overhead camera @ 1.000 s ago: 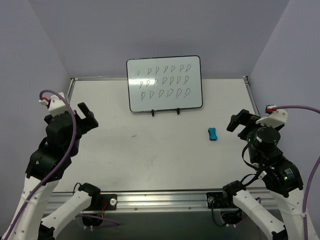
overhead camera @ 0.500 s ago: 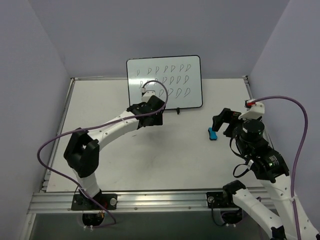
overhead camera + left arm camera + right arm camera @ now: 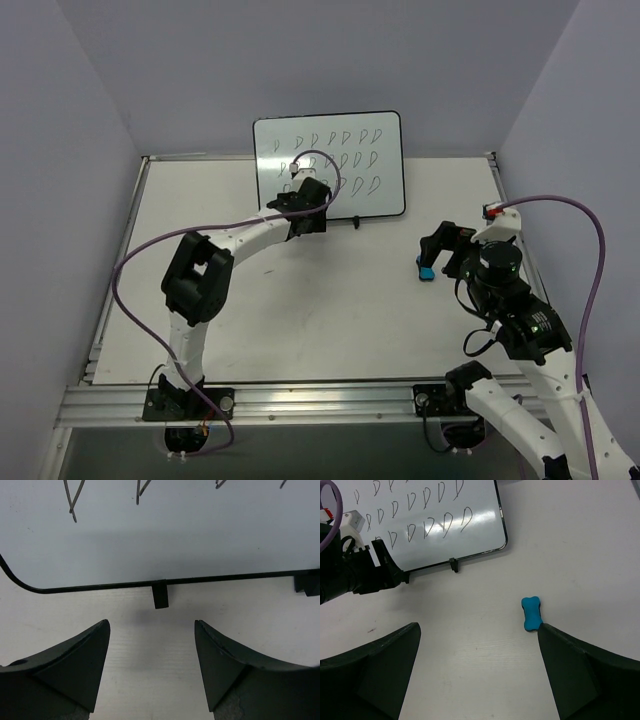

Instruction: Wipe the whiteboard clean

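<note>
**Both arms out, whiteboard still marked**

Whiteboard (image 3: 329,166) upright at far middle of table (image 3: 300,310) on two black feet, with three rows of dark scribbles (image 3: 412,502) across it.

Reaching with left arm from near-left base: elbow bent well short of whiteboard, forearm angled up to its lower left edge. Left gripper (image 3: 151,625) low over table just in front of whiteboard's bottom frame, facing it. Fingers (image 3: 95,650) spread wide, holding nothing. Left foot (image 3: 159,596) seen between them, apart from both.

Reaching with right arm to right of whiteboard and nearer than it, wrist tipped down toward table. Right gripper (image 3: 477,627) spread wide, empty. Blue eraser (image 3: 532,613) flat on table, right of whiteboard's right foot, well below right gripper. Contact there: none.
</note>
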Tool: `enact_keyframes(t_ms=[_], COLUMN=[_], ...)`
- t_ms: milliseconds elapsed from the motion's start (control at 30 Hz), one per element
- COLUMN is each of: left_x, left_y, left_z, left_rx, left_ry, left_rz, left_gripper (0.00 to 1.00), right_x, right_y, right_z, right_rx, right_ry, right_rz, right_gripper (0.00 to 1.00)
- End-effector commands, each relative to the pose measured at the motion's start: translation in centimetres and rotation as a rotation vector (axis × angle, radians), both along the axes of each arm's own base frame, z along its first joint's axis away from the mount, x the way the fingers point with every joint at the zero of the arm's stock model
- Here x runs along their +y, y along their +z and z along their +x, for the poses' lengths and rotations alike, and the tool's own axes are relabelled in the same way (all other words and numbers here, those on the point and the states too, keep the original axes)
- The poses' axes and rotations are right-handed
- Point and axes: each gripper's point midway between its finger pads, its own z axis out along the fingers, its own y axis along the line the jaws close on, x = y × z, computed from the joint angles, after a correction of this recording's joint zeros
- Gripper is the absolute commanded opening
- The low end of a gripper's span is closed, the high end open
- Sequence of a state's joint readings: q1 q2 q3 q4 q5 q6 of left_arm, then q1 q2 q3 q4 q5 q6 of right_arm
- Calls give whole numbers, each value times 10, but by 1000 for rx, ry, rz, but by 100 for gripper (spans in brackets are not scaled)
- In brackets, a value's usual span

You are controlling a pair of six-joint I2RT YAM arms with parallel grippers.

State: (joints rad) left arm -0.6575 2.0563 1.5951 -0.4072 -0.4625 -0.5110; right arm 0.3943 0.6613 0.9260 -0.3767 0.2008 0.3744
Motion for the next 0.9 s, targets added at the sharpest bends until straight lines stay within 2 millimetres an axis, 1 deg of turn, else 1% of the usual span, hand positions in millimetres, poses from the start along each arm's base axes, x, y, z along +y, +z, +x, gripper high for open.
enact_keyframes(t_ms=[0,67,133,200,267,400,433,600,667,700,733,800,867], left_x=[-12,-10,-5,-5,-6,-9,-9,-9,-12,-14,-14,-13,-12], left_y=[14,10,1,-5,-9,-15,-15,-23,-24,-28,-28,-30,-32], left_z=[26,30,32,33,33,32,34,40,44,44,45,45,45], left_rx=[-65,-61,-50,-44,-43,-50,-55,-62,-66,-59,-56,-54,-56], left_ry=[-7,6,28,35,45,66,71,95,92,90,94,104,111], left_rz=[-34,-29,-14,-17,-23,-35,-39,-30,-39,-34,-35,-33,-32], left_gripper=[77,74,68,68,61,60,58,57,57,56,52,51,45], right_x=[5,6,7,7,8,11,12,14,15,15,16,17,18], right_y=[3,2,1,-1,-2,-7,-7,-8,-9,-10,-11,-11,-13], right_z=[7,8,9,10,11,14,14,15,16,16,16,17,17], right_rx=[-24,-21,-18,-14,-12,3,4,8,10,11,14,16,19], right_ry=[15,14,18,19,20,31,37,50,55,57,59,64,69], right_rz=[3,3,2,0,-2,-7,-8,-14,-16,-17,-18,-19,-20], right_gripper=[100,100,100,100,100,100,100,100,100,100,100,100,100])
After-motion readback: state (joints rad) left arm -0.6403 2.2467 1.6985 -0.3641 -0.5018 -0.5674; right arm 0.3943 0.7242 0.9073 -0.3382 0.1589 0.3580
